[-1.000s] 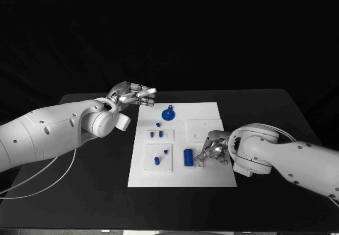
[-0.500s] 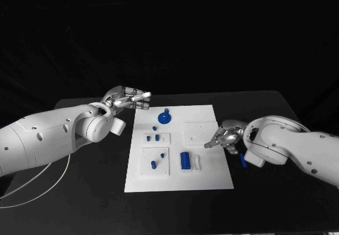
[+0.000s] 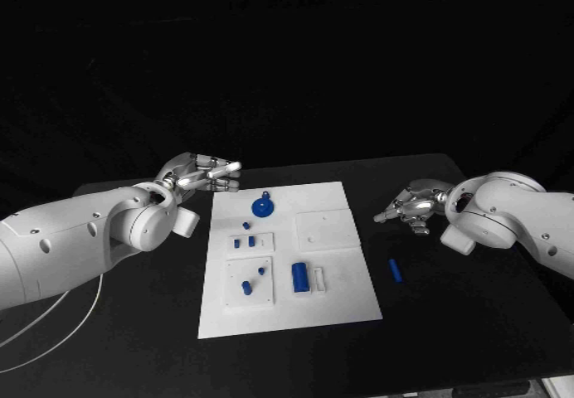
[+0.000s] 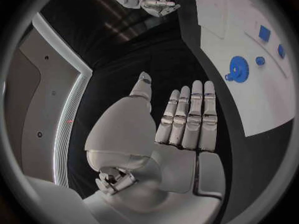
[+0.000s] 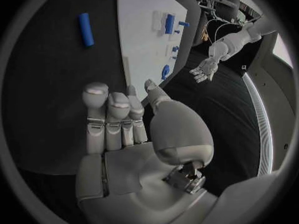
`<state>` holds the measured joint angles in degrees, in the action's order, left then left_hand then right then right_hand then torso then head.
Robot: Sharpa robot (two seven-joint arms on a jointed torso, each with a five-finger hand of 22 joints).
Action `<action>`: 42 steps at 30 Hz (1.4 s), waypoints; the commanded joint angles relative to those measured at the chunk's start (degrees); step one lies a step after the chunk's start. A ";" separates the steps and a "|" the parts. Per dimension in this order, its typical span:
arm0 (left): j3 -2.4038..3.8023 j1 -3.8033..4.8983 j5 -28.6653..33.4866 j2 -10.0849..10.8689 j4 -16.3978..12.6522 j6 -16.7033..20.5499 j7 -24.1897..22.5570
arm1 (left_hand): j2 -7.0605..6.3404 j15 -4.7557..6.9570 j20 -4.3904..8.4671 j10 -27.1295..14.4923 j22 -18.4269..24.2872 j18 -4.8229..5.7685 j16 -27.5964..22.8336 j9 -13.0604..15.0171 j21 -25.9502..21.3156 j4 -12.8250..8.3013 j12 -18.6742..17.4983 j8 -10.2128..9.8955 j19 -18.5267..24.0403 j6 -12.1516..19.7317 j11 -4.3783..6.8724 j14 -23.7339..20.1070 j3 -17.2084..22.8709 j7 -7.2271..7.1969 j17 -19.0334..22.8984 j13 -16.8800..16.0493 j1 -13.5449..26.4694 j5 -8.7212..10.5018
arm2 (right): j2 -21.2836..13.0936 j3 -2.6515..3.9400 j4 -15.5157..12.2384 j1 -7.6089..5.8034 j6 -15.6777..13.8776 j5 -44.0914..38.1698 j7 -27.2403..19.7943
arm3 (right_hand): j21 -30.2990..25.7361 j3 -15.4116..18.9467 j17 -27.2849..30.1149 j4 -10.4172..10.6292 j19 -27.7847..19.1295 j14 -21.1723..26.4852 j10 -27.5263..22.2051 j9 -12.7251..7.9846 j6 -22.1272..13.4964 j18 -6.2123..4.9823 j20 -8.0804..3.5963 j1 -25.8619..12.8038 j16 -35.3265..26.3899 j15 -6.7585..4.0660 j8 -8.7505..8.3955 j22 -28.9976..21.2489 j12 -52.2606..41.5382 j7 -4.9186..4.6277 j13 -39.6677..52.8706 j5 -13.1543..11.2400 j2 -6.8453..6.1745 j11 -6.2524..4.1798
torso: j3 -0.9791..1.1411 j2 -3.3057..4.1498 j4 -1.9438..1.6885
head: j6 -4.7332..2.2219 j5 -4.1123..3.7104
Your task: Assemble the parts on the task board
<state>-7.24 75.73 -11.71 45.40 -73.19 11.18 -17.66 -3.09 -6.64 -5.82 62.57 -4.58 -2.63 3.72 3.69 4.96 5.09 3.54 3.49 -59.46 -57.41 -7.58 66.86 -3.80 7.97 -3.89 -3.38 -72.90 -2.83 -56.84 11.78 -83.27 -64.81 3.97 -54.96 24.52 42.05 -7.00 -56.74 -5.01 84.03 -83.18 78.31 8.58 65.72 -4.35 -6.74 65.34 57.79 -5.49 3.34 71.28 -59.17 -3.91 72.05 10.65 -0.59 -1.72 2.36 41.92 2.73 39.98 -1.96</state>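
Between picks, apparently: both robot hands, left robot hand [image 3: 203, 173] and right robot hand [image 3: 413, 208], empty with fingers apart; next, regrasp the blue peg [image 3: 395, 270] (lying on the worktop [image 3: 479, 315], just off the task board [image 3: 347, 286]).

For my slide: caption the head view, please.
Both hands open beside the task board; one blue part lies off it.

Dim all around, black table [image 3: 479, 315] melting into black background. Brightly lit from above on the white task board [image 3: 347, 290], almost without shadow. Strongly bent at the edges in both wrist views, with dark frame around the circle.
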 commanded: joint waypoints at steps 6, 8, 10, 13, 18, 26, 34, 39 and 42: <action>0.02 0.02 0.18 -0.25 0.04 0.00 -0.42 | 0.29 -0.03 0.19 0.39 0.00 0.70 0.04 0.03 -0.14 -0.44 -0.14 0.13 0.05 -0.40 0.10 0.50 -0.25 -0.12 0.00 -0.05 0.05 0.12 | -1.01 0.04 1.40 -0.10 10.94 -7.66 1.48 | -0.32 -1.82 0.22 -1.05 2.88 -0.01 -0.52 -0.19 0.47 0.10 0.21 0.17 0.03 0.21 0.26 0.26 0.66 0.44 -0.69 -1.62 -0.36 0.00 | -0.14 -0.04 -0.07 | -0.85 -2.98; 0.02 0.02 0.16 -0.29 0.05 -0.04 -0.50 | 0.23 -0.05 0.18 0.40 0.00 0.71 0.02 0.03 -0.15 -0.46 -0.13 0.13 0.08 -0.40 0.08 0.47 -0.30 -0.09 0.00 -0.05 0.12 0.12 | -1.19 0.02 1.64 -0.06 11.53 -9.69 3.27 | -0.41 -3.24 0.29 -0.17 2.90 0.01 -0.56 -0.19 0.53 0.17 0.26 -0.31 -0.04 0.30 0.31 0.34 0.76 0.48 -0.83 -1.84 -1.23 0.03 | -0.15 0.00 -0.06 | -0.69 -3.60; 0.02 0.02 0.14 -0.30 0.03 -0.05 -0.57 | -0.13 -0.07 0.14 0.38 0.04 0.78 0.03 0.04 -0.26 -0.37 -0.13 0.13 0.30 -0.30 0.08 0.43 -0.24 -0.08 0.00 -0.05 0.24 0.12 | -1.38 -0.05 1.68 0.04 11.38 -10.97 5.31 | -0.56 -3.86 0.40 0.75 2.88 -0.02 -0.64 -0.34 -0.12 0.20 0.38 -0.75 -0.13 0.45 0.27 0.36 1.02 0.25 -1.05 -1.26 -1.88 0.19 | -0.17 0.00 0.03 | -0.56 -4.26; 0.02 0.02 0.12 -0.32 0.01 -0.04 -0.69 | 0.07 -0.06 0.14 0.95 0.04 0.83 -0.01 0.04 -0.27 -0.40 -0.12 0.14 0.39 -0.36 0.56 0.28 -0.16 -0.23 0.02 -0.05 0.22 0.12 | -1.81 -0.22 1.08 0.47 10.65 -11.85 8.04 | -0.68 -4.96 0.48 2.00 2.89 -0.06 -0.59 -1.36 -1.43 0.07 0.76 -1.06 -0.11 0.83 0.26 0.46 1.00 -0.32 -1.16 -0.17 -2.86 0.56 | -0.18 -0.06 0.06 | -0.28 -5.23; 0.02 0.01 0.10 -0.28 -0.06 0.16 -0.96 | 0.45 -0.03 0.15 1.40 0.02 0.89 0.02 0.04 -0.25 -0.81 -0.12 0.14 0.48 -0.43 0.73 0.26 -0.44 -0.29 0.00 -0.05 0.26 0.12 | -2.43 -0.49 -1.40 1.97 10.41 -13.14 13.06 | -0.76 -5.73 0.54 3.15 2.91 -0.09 -0.56 -1.98 -1.28 0.00 0.86 -1.19 -0.03 0.87 0.27 0.63 0.91 -0.22 -1.24 -0.37 -3.56 0.51 | -0.13 -0.06 0.15 | -0.07 -7.63; 0.02 0.01 0.09 -0.26 -0.15 0.16 -0.80 | 0.90 -0.01 0.20 1.91 -0.02 0.93 0.01 0.03 -0.17 -1.31 -0.14 0.12 0.49 -0.43 0.70 0.31 -0.73 -0.15 -0.01 -0.05 0.20 0.11 | -2.05 -1.08 -3.61 3.34 10.50 -14.96 15.49 | 0.36 -5.94 -0.23 5.06 2.98 -0.14 -0.28 -2.21 -1.09 0.06 0.84 -1.46 0.94 0.88 0.30 1.34 0.34 -0.21 -0.95 -3.41 -4.07 0.52 | -0.15 0.02 -0.09 | 0.15 -7.88; 0.02 0.01 0.09 -0.29 -0.17 -0.01 -0.62 | 1.14 0.00 0.20 1.98 -0.03 0.95 0.01 0.03 -0.15 -1.55 -0.14 0.12 0.52 -0.40 0.74 0.33 -0.94 -0.13 -0.01 -0.05 0.25 0.11 | -1.26 -1.52 -5.28 4.63 10.57 -15.34 16.08 | 0.56 -5.89 -0.30 5.32 2.98 -0.16 -0.17 -2.09 -0.48 0.12 0.86 -1.50 1.11 0.88 0.31 1.55 0.16 -0.04 -0.85 -3.73 -4.24 0.45 | -0.24 0.05 -0.14 | 0.38 -8.02; 0.02 0.01 0.09 -0.25 -0.15 -0.15 -0.52 | 1.26 0.00 0.20 1.98 -0.04 0.96 0.02 0.03 -0.13 -1.68 -0.14 0.12 0.56 -0.39 0.77 0.33 -1.13 -0.16 -0.01 -0.05 0.34 0.11 | -1.08 -1.63 -6.17 5.15 11.36 -15.76 16.55 | 0.37 -5.69 -0.21 5.60 2.94 -0.10 -0.25 -2.10 -0.53 0.12 0.85 -1.71 1.04 0.88 0.29 1.54 0.35 -0.07 -0.96 -4.60 -4.46 0.47 | -0.28 0.02 -0.10 | 0.51 -8.13; 0.02 0.01 0.16 -0.23 -0.12 -0.37 -0.43 | 1.29 -0.01 0.19 1.92 -0.04 0.96 0.01 0.03 -0.13 -1.66 -0.14 0.12 0.58 -0.39 0.79 0.27 -1.19 -0.20 0.00 -0.04 0.43 0.11 | -1.01 -1.66 -6.47 5.32 11.60 -15.93 16.64 | 0.27 -5.86 -0.14 6.52 2.95 -0.10 -0.25 -2.07 -0.54 0.12 0.86 -1.76 1.01 0.91 0.31 1.60 0.40 -0.09 -1.00 -5.46 -5.02 0.48 | -0.28 0.00 -0.08 | 0.59 -8.09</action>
<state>-7.26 75.71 -11.72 45.24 -73.21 11.21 -17.71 -2.25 -6.65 -5.61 64.10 -4.59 -2.64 3.72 3.69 4.96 3.64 3.54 3.49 -59.26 -57.61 -6.87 66.85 -4.90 7.77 -3.88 -3.38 -72.53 -2.83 -58.00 10.48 -89.60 -60.03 13.38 -69.85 39.26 42.28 -12.83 -56.95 1.22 83.92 -83.28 77.91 6.61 64.95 -4.36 -6.22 63.62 58.69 -4.98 3.88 72.81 -58.72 -3.87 71.11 5.47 -5.22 -1.32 2.10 41.95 2.61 40.50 -10.07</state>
